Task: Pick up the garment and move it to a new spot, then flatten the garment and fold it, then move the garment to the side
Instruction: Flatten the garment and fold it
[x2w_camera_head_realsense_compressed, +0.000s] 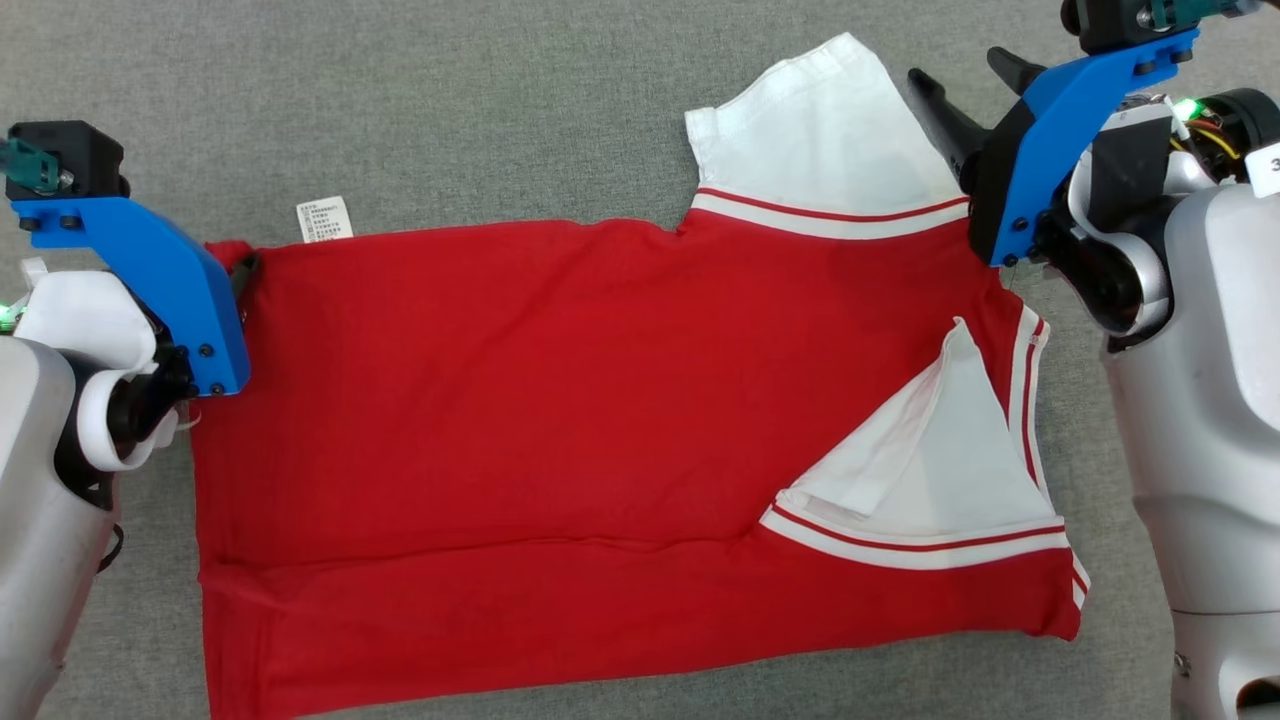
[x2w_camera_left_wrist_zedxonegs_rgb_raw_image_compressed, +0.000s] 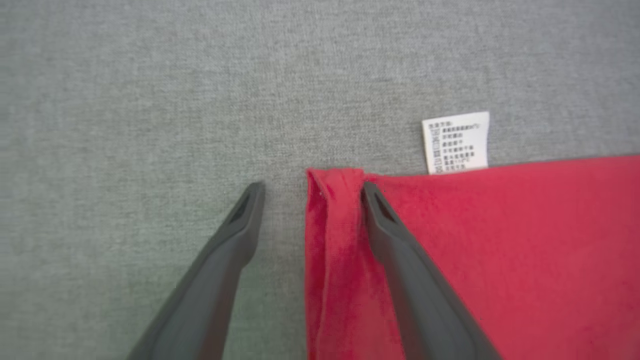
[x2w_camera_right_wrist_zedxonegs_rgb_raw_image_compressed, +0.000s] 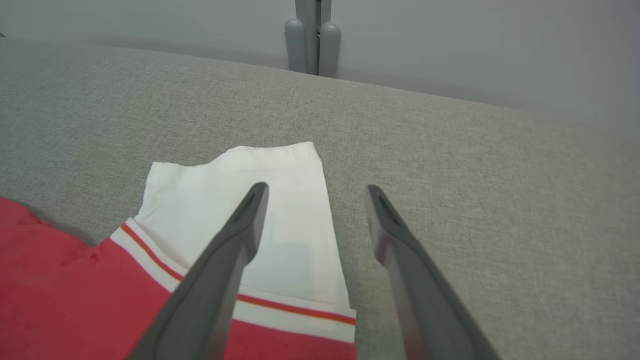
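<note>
A big grey cloth surface (x2w_camera_head_realsense_compressed: 500, 110) lies under everything. On it, the red garment (x2w_camera_head_realsense_compressed: 600, 400) lies spread out flat across the middle. It is a shirt lying sideways, with its bottom edge at the left and its sleeves at the right. A long fold runs along its near edge.

The far sleeve (x2w_camera_head_realsense_compressed: 820, 130) is white with a red and white band, and it sticks out onto the grey surface at the far right. The near sleeve (x2w_camera_head_realsense_compressed: 940, 450) is white too. It is folded back on top of the red part at the right.

The left gripper (x2w_camera_left_wrist_zedxonegs_rgb_raw_image_compressed: 312, 186) is at the far left corner of the garment. Its two dark fingers are wide apart and hold nothing. One finger (x2w_camera_left_wrist_zedxonegs_rgb_raw_image_compressed: 400, 250) is over the red cloth. The other finger is over the grey surface, just left of the garment. The small rolled corner edge lies between them. I cannot tell if the fingers press on the cloth.

The right gripper (x2w_camera_head_realsense_compressed: 953, 65) is at the far right, by the far sleeve. Its fingers are wide apart as well and hold nothing. One finger (x2w_camera_right_wrist_zedxonegs_rgb_raw_image_compressed: 235, 240) is over the white sleeve. The other is over the grey surface just beside the sleeve's edge.

A small white label (x2w_camera_head_realsense_compressed: 324, 218) with tiny print sticks out from the garment's far edge, near the left gripper.
</note>
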